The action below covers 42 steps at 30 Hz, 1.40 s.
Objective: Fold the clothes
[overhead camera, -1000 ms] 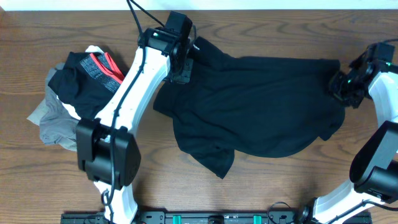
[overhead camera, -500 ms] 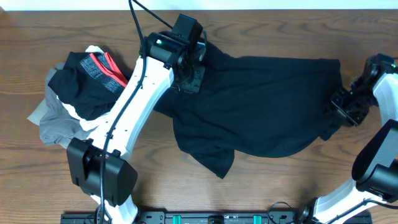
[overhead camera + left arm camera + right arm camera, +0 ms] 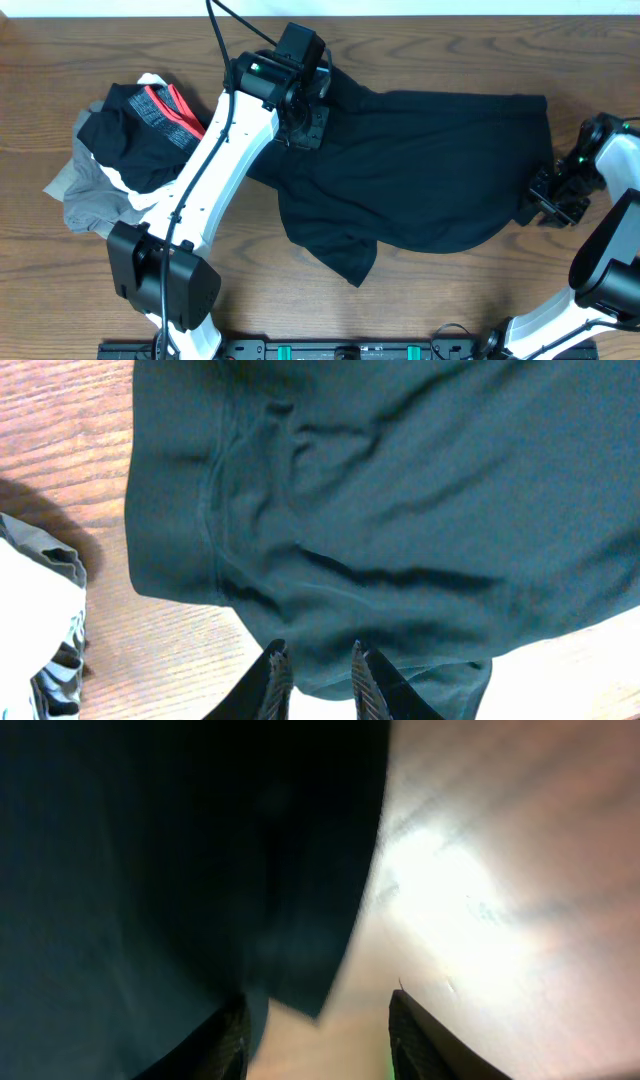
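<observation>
Black garment [image 3: 420, 170] spread across the middle of the wood table [image 3: 480, 290], rumpled at its near-left flap. Left gripper [image 3: 317, 656] narrowly apart over the far-left hem, clamping nothing; right gripper [image 3: 318, 1012] partly open at the right edge. Likely risk: pinching one layer only, dragging the cloth askew.

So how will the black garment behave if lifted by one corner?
Probably floppy: the black garment lies wrinkled, its lower edge folded over, so it should sag. Pushed, it would likely bunch rather than slide whole.
</observation>
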Each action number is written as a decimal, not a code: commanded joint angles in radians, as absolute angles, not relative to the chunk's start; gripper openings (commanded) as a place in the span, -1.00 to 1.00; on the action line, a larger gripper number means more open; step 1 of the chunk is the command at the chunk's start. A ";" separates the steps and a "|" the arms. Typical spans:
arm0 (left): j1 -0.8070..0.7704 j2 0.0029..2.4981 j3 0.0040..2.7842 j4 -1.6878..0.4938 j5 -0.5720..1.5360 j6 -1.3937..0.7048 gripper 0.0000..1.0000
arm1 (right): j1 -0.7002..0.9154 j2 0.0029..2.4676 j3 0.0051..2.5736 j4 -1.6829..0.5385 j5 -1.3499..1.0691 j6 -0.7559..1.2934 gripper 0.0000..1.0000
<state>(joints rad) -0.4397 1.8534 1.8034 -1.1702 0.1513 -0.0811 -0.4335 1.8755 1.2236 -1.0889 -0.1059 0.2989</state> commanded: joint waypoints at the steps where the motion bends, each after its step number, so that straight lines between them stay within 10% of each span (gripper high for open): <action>1: -0.436 1.841 1.824 -1.171 0.157 -0.080 -0.53 | -0.438 1.885 1.168 -1.015 -0.202 0.301 -0.12; 4: -0.436 1.841 1.824 -1.172 0.157 -0.080 -0.53 | -0.439 1.885 1.131 -0.952 -0.191 0.330 -0.15; 10: -0.436 1.841 1.824 -1.171 0.157 -0.080 -0.53 | -0.456 1.843 1.188 -1.036 -0.218 0.319 -0.93; 17: -0.436 1.841 1.824 -1.167 0.157 -0.064 -0.53 | -0.545 1.708 1.486 -1.333 -0.149 0.233 -0.97; 25: -0.436 1.841 1.824 -1.166 0.157 -0.064 -0.52 | -0.575 1.629 1.574 -1.415 0.004 0.231 -0.74; 30: -0.436 1.841 1.824 -1.169 0.157 -0.064 -0.41 | -0.576 1.638 1.546 -1.407 0.049 0.263 0.01; 42: -0.439 1.836 1.824 -1.258 0.158 -0.057 -0.37 | -0.576 1.641 1.258 -1.229 0.020 0.303 0.17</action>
